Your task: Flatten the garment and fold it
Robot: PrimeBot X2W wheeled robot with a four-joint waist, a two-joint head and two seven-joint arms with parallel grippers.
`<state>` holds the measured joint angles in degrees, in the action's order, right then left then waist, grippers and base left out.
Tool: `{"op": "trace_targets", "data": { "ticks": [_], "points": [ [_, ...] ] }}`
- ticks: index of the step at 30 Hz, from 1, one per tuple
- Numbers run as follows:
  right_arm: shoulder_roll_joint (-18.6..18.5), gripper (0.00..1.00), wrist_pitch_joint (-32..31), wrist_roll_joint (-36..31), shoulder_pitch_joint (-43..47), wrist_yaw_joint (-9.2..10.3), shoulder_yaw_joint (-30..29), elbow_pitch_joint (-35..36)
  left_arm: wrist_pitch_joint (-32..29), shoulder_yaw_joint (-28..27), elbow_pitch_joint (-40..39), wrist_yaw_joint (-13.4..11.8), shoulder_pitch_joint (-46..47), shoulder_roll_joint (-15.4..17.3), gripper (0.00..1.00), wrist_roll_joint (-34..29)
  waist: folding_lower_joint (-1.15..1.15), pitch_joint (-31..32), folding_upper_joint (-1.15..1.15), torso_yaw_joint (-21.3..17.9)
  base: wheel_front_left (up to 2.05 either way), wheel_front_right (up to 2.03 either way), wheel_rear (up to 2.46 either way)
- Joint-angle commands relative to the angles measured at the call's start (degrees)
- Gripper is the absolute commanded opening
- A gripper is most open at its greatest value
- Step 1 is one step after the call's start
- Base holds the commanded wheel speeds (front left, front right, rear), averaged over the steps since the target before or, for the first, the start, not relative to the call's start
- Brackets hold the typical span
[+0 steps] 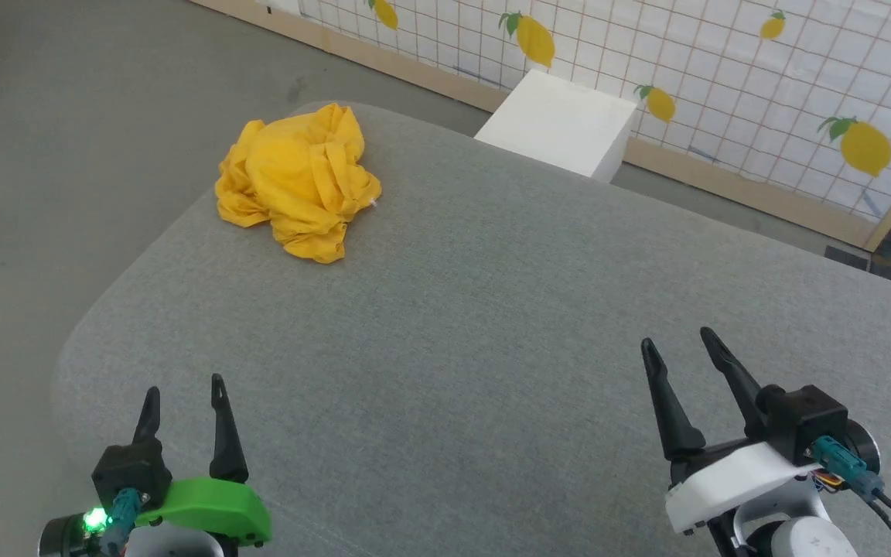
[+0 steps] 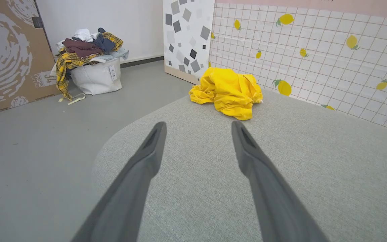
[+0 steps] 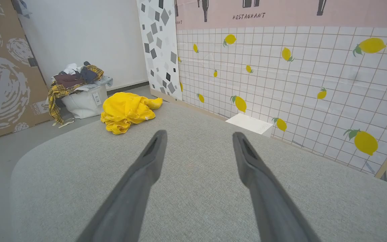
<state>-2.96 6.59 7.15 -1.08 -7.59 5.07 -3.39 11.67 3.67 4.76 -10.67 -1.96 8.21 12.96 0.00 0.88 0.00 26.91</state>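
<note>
The garment [image 1: 296, 179] is a mustard-yellow T-shirt, crumpled in a heap near the far left corner of the grey fabric table [image 1: 476, 325]. No print shows on it. In the wrist views the garment [image 2: 227, 90] [image 3: 126, 111] lies well beyond the fingers. My left gripper [image 1: 185, 391] [image 2: 198, 126] stands open at the near left edge, far from the heap. At the near right my right gripper [image 1: 676, 340] [image 3: 199, 134] is open too, with nothing between its fingers.
A white box [image 1: 561, 122] stands on the floor behind the table, against the lemon-patterned wall [image 1: 724, 70]. A white bag heaped with clothes [image 2: 91, 64] sits on the floor at the left, beside a cardboard panel [image 2: 8, 53]. The table's corner is rounded.
</note>
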Motion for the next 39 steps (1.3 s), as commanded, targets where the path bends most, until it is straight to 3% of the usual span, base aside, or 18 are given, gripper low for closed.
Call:
{"op": "trace_targets", "data": {
  "ticks": [1,21,33,39],
  "points": [
    [0.1,1.00,0.5,0.5,-0.8,0.08,0.1,-0.2,0.6,0.1,0.3,-0.6,-0.8,0.5,1.00,0.7,0.00,0.1,0.00,0.5,0.00,0.00,0.00],
    [0.1,1.00,1.5,1.9,-1.1,0.10,1.4,-0.8,3.1,0.9,1.8,-2.7,-1.4,1.9,1.00,3.4,0.00,0.4,0.00,6.3,0.00,0.00,0.00],
    [0.1,1.00,1.5,1.9,-0.9,0.10,1.3,-0.8,3.2,1.1,1.9,-2.6,-1.4,2.0,1.00,3.5,0.00,0.5,0.00,6.2,0.00,0.00,0.00],
    [0.1,1.00,0.7,1.5,-1.2,0.10,1.6,-0.2,2.1,0.8,1.2,-0.6,3.4,3.1,1.00,5.2,0.00,-1.5,0.00,4.5,0.00,0.00,0.00]
  ]
}}
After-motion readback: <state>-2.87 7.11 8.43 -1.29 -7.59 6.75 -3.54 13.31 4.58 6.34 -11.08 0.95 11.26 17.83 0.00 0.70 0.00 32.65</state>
